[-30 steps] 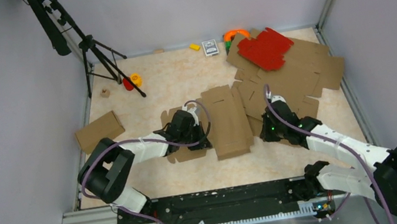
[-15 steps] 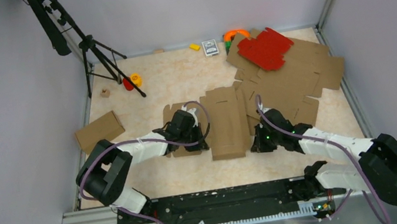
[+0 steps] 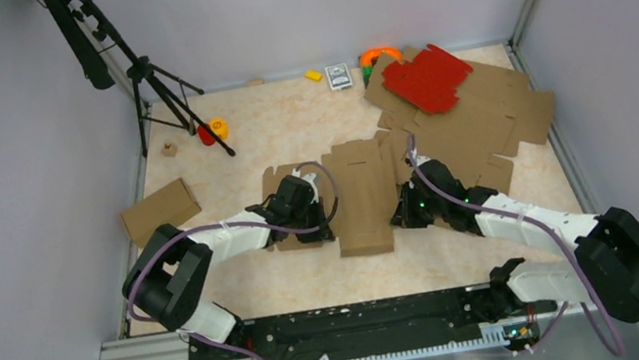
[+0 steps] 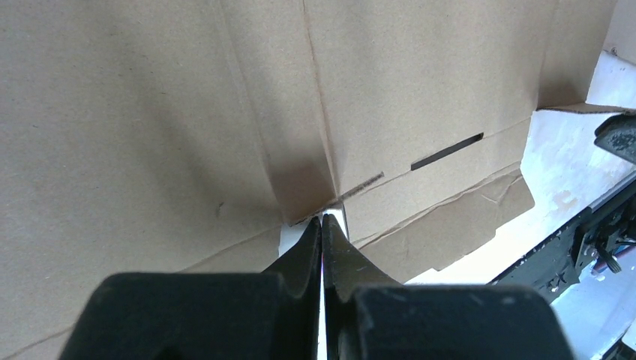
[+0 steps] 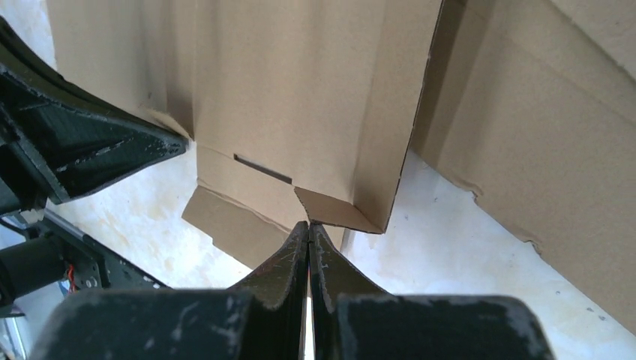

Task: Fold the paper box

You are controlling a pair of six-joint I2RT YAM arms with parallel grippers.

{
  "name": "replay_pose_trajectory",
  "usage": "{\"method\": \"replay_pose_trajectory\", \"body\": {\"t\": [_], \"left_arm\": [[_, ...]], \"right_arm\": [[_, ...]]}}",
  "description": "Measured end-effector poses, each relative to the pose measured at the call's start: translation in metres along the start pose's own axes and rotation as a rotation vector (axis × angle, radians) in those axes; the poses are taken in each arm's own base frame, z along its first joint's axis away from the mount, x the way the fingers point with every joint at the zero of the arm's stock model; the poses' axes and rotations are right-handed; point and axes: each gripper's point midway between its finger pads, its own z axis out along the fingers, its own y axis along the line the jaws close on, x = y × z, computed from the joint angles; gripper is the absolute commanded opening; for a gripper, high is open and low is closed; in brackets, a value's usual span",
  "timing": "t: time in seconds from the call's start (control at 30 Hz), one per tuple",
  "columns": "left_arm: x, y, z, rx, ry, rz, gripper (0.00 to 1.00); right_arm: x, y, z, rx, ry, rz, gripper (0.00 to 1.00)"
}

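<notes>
The paper box (image 3: pixel 362 197), plain brown die-cut cardboard, lies mid-table, partly folded with its long side walls raised. My left gripper (image 3: pixel 330 224) is shut and empty. Its tips (image 4: pixel 322 219) press at the foot of the box's left wall (image 4: pixel 225 112), by a crease and slot. My right gripper (image 3: pixel 397 214) is also shut and empty. Its tips (image 5: pixel 309 223) touch the folded corner tab of the box's right wall (image 5: pixel 300 97). The left gripper's fingers (image 5: pixel 90 150) show across the box in the right wrist view.
A pile of flat brown cardboard sheets (image 3: pixel 480 127) lies right of the box, with a red die-cut sheet (image 3: pixel 425 78) on top. A folded brown box (image 3: pixel 160 210) sits at the left, near a tripod (image 3: pixel 153 81). Small toys (image 3: pixel 213 131) and a card deck (image 3: pixel 338 76) lie at the back.
My right gripper has swung left from the cardboard pile to the box's right wall and finished shutting. The box shifted slightly left. The left arm has hardly moved.
</notes>
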Motion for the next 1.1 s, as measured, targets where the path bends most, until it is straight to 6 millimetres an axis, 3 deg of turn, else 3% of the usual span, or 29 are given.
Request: {"method": "replay_pose_trajectory", "body": {"t": [0.23, 0.57, 0.87, 1.1], "left_arm": [[-0.001, 0.001, -0.001, -0.008, 0.001, 0.010, 0.00], [0.000, 0.001, -0.001, -0.010, 0.006, 0.011, 0.00], [0.004, -0.006, -0.007, 0.022, 0.038, 0.015, 0.00], [-0.011, -0.025, -0.014, 0.079, 0.010, 0.030, 0.00]], "right_arm": [[-0.013, -0.005, 0.011, 0.065, -0.016, -0.005, 0.00], [-0.005, -0.035, 0.030, 0.198, 0.013, -0.026, 0.00], [-0.009, -0.035, 0.033, 0.192, 0.000, -0.044, 0.00], [-0.008, -0.034, 0.033, 0.188, 0.002, -0.054, 0.00]]}}
